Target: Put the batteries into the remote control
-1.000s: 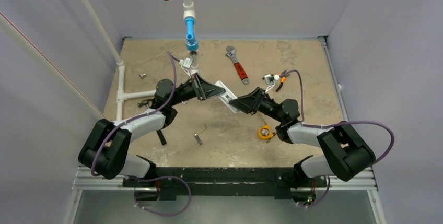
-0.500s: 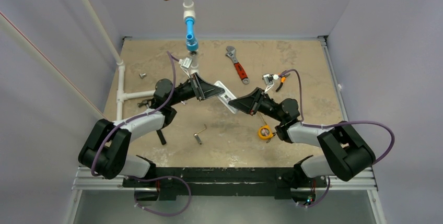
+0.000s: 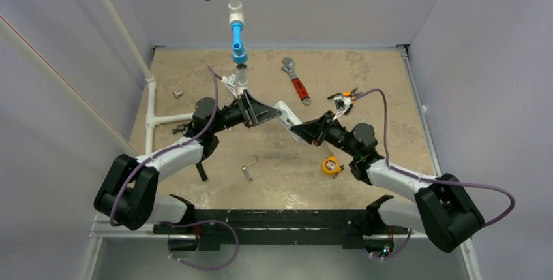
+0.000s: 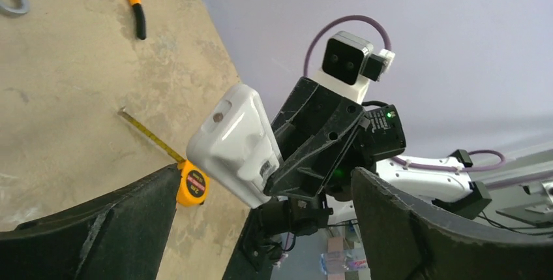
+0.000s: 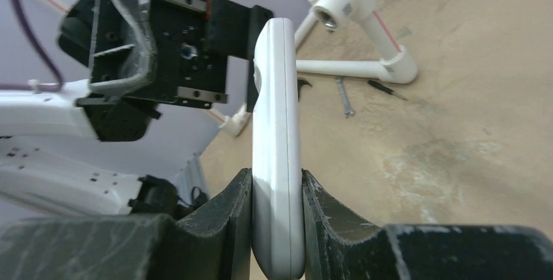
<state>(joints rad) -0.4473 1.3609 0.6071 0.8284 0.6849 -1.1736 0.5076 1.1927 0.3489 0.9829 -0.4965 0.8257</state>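
Note:
The remote control, a slim white slab, hangs above the middle of the table between the two arms. My right gripper is shut on its near end; in the right wrist view the remote control stands edge-on, pinched between both fingers. My left gripper is open around the remote's far end without touching it. In the left wrist view the remote's end sits between my wide-apart fingers. The batteries are out of view.
On the table lie a red-handled wrench, orange pliers, a yellow tape measure, an Allen key and a small bolt. A white pipe frame runs along the left; a blue and orange pipe fitting hangs at the back.
My left gripper has opened and let go of the remote control. My right gripper closed on it, and the right arm's elbow swung out to the right.

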